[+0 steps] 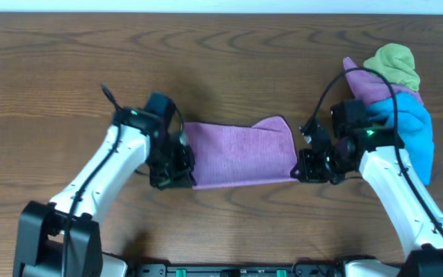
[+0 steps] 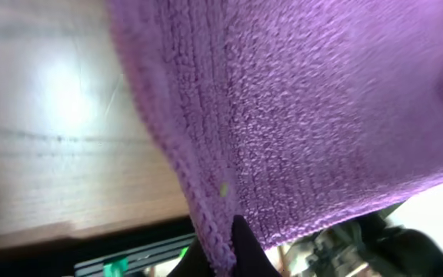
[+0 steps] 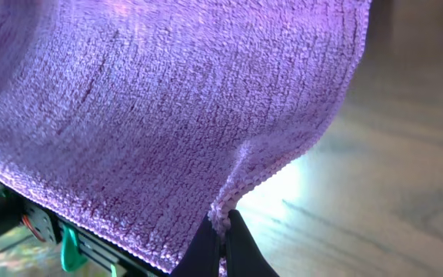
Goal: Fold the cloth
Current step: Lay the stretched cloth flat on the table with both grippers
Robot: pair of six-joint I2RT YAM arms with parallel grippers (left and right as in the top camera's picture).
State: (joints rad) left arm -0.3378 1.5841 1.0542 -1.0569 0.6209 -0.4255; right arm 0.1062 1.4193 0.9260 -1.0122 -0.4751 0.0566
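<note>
Plain lilac on the cloth (image 1: 237,154), zero pattern, only fuzzy loops, deeper violet in the shadowed creases. Mid-brown wood grain with darker streaks on the table (image 1: 221,54), washes out to pale tan under glare in the wrist views. Bright blue on the blue cloth (image 1: 418,138), olive on the green cloth (image 1: 394,65), both plain too. Purple scrap (image 1: 358,85) in a similar lilac-ish shade. White on the left arm (image 1: 106,169) and right arm (image 1: 394,181), black on the left gripper (image 1: 177,165) and right gripper (image 1: 304,163), tiny green lights (image 1: 134,115) on both.
</note>
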